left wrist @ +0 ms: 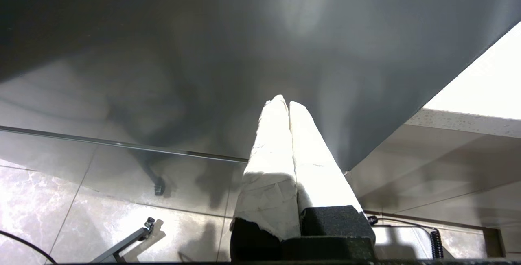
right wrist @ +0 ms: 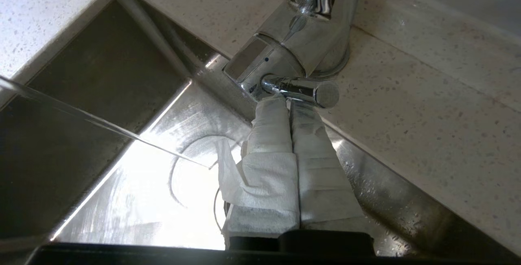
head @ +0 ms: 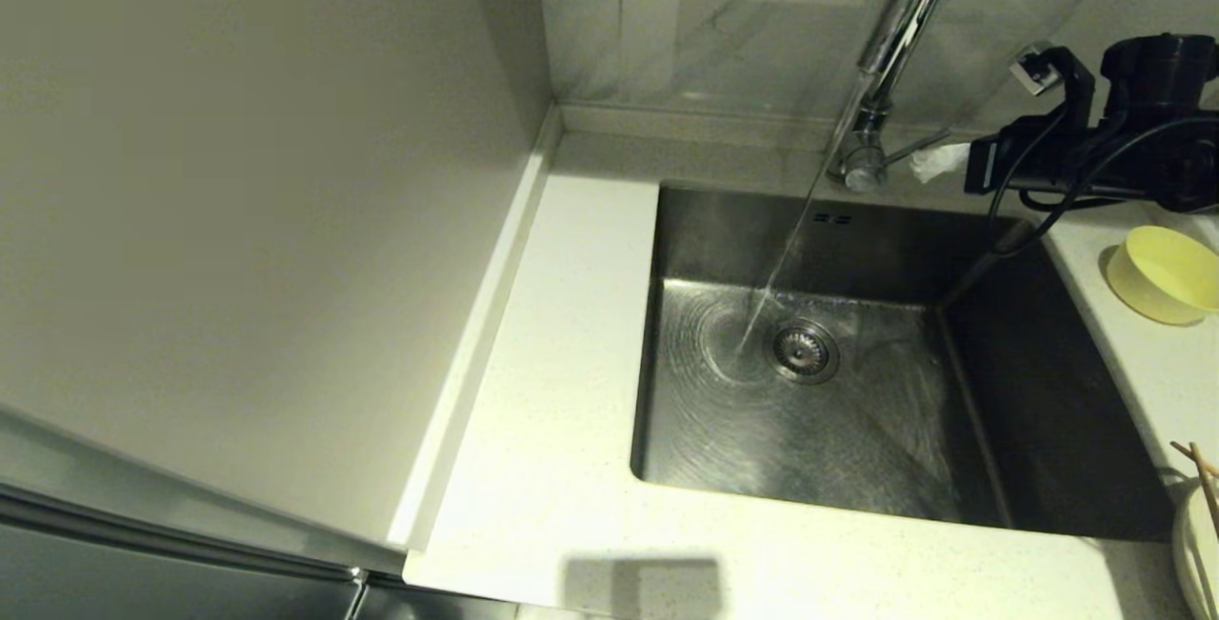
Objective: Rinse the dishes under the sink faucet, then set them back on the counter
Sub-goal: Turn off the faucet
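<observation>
The chrome sink faucet (head: pixel 900 25) stands behind the sink, and water runs from it into the basin. My right gripper (head: pixel 938 161) is at the faucet's thin lever handle (right wrist: pixel 301 90). Its white-wrapped fingers (right wrist: pixel 272 134) are shut together, with their tips touching the lever and nothing held between them. On the counter (head: pixel 571 315) to the right of the sink sits the pale yellow bowl (head: pixel 1167 272). The plate (head: pixel 1195 544) shows only at the lower right edge, with the chopsticks (head: pixel 1202 472) lying on it. My left gripper (left wrist: pixel 285 102) hangs shut and low beside a cabinet, out of the head view.
The steel sink (head: pixel 705 220) has a round drain strainer (head: pixel 805 350), and the water stream (head: pixel 781 268) lands just left of it. A tall pale cabinet side (head: pixel 238 220) walls off the counter's left. Marble tiles (head: pixel 724 20) rise behind the faucet.
</observation>
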